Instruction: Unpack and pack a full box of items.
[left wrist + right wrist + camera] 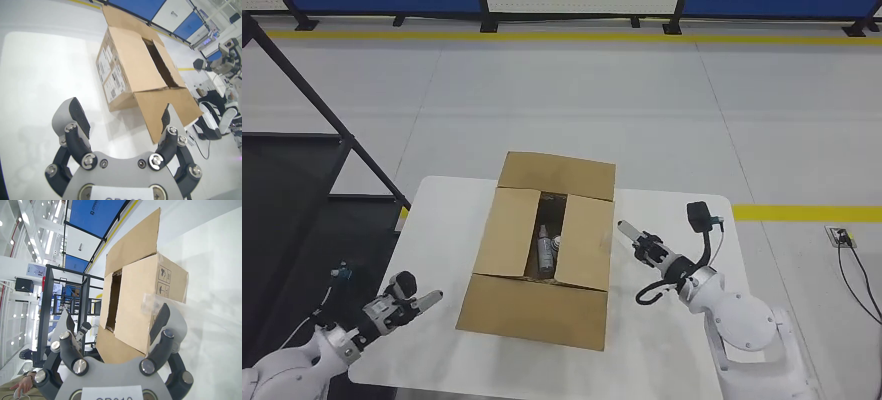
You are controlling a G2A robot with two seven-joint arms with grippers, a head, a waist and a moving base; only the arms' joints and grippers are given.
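A brown cardboard box [542, 310] stands in the middle of the white table [442, 230]. Its two long top flaps lie nearly flat, and the slot between them shows several cans or bottles [545, 250] inside. The far flap is folded outward. My left gripper [422, 293] is open and empty near the table's front left corner, a short way from the box [128, 56], with both pads [79, 113] wide apart. My right gripper [630, 233] is open and empty beside the box's right side [136, 294], close to it but not touching.
A black metal frame [302, 90] and a dark panel [282, 220] stand just left of the table. On the floor at the right lie a socket and cable [840, 237]. Bare tabletop [37, 75] lies on both sides of the box.
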